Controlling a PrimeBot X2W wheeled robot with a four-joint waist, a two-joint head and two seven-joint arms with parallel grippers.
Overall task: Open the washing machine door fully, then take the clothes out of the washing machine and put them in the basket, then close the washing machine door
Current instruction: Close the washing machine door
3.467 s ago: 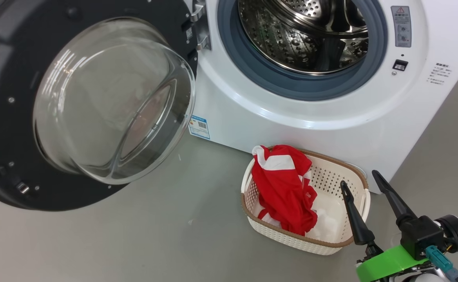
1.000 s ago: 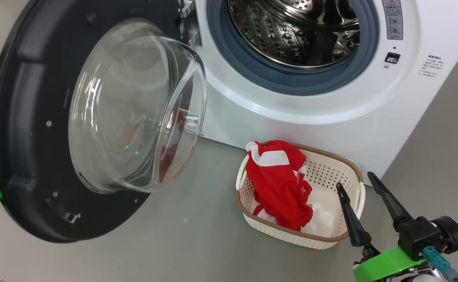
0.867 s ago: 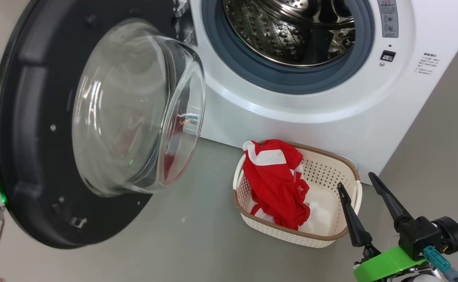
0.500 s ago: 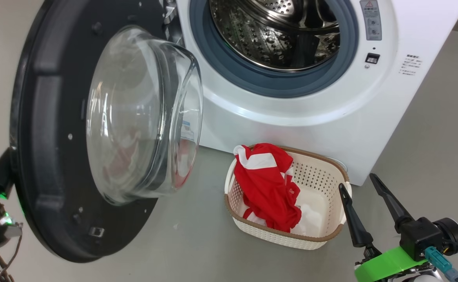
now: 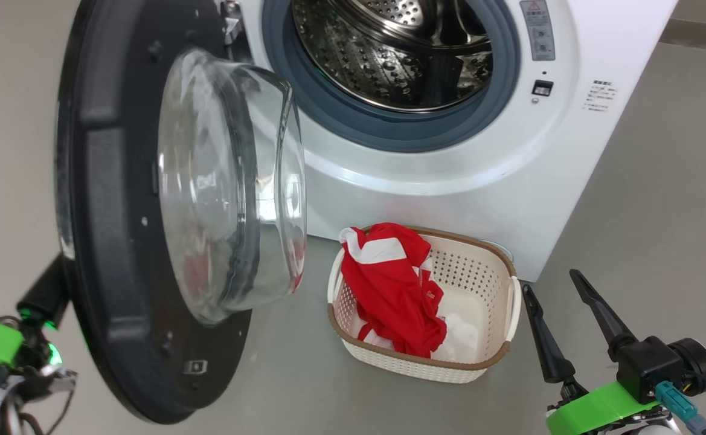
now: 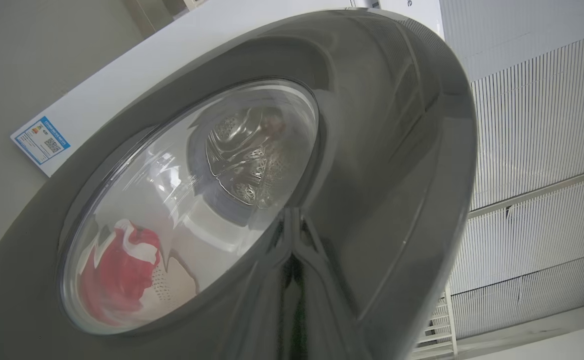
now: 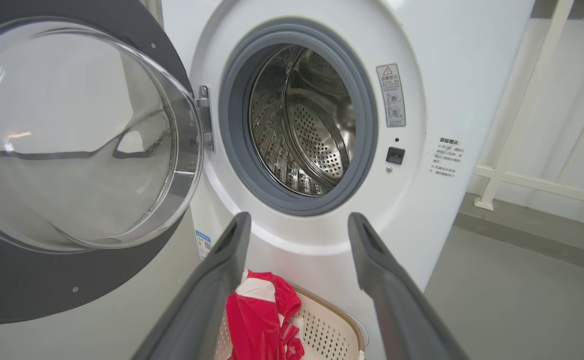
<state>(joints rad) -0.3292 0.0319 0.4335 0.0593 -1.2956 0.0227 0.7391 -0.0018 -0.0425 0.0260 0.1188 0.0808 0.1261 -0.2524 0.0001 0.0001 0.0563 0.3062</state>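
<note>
We find the washing machine door (image 5: pixel 117 211) swung out on its hinge at the left of the washing machine (image 5: pixel 449 175). Its black rim is turned nearly edge-on to the head camera and its glass bowl (image 5: pixel 232 187) bulges toward the opening.

Behind the door's outer face, at the lower left of the head view, sits the left gripper (image 6: pixel 292 270). Its wrist camera shows the two fingers pressed together with nothing between them. Their tip is at the glossy black rim just beside the window and seems to touch it.

The grey-blue gasket (image 5: pixel 334 118) and steel drum (image 5: pixel 389 54) stand uncovered to the door's right. On the grey floor (image 5: pixel 661 181) just in front of the machine stands the basket (image 5: pixel 416 367). The red-and-white clothes (image 5: pixel 389 284) are heaped in its left half and draped over the far-left corner of its rim.

The right gripper (image 5: pixel 550 281) hovers just beside the basket's right end, fingers spread wide and holding nothing. The clothes lie across the basket from those fingers, apart from them. From the right wrist camera we look between the spread fingers at the machine's front, with basket and clothes low between them.
</note>
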